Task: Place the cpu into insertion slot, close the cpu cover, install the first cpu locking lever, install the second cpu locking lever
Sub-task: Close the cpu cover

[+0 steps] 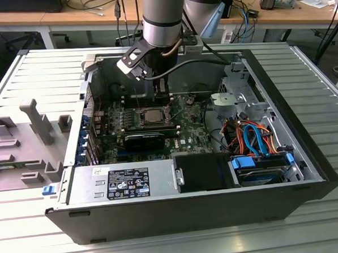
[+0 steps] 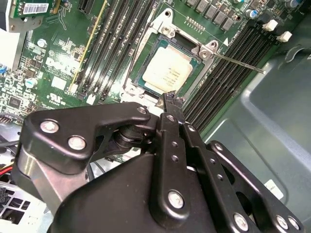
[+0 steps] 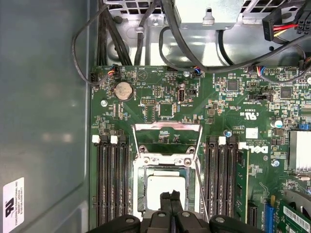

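The cpu [image 3: 165, 186] lies flat in the insertion slot [image 3: 142, 194], silver-grey top up, and shows in both wrist views [image 2: 167, 72]. The cpu cover [image 3: 167, 130], a thin silvery frame, stands swung open beyond the slot's far end in the first wrist view. A thin locking lever [image 2: 239, 63] sticks out free beside the slot; another wire lever [image 3: 200, 187] runs along the slot's side. My gripper [image 3: 170, 198] is shut with nothing between its fingers, tips just over the cpu's near edge [image 2: 169, 98]. In the exterior view the gripper [image 1: 166, 101] hangs over the green board [image 1: 186, 128].
Black memory slots [image 3: 109, 184] flank the slot on both sides. Cables [image 3: 146, 34] loop beyond the board. The open case holds a power supply [image 1: 124, 182] at the front and a drive bay with orange and blue cables [image 1: 255, 142] on the exterior view's right.
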`<state>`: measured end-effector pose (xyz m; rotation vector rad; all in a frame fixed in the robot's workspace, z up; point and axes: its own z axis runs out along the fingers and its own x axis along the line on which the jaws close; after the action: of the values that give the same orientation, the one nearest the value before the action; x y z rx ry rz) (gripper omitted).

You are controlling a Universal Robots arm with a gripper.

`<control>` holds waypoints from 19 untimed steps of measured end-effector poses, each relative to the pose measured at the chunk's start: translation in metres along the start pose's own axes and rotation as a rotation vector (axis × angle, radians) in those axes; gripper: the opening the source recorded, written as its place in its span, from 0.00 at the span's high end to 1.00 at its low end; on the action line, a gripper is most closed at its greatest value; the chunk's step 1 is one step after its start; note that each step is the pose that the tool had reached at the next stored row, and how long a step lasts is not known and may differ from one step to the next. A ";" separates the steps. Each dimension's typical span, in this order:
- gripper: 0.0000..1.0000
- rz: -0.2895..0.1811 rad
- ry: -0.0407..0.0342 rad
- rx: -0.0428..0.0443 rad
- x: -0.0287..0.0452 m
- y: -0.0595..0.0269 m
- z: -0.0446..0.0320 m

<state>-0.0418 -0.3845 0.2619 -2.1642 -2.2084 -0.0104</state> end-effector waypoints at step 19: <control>0.89 -0.024 0.0090 0.0154 -0.0060 0.0556 -0.0058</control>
<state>0.0142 -0.3896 0.2657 -2.1257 -2.2219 -0.0041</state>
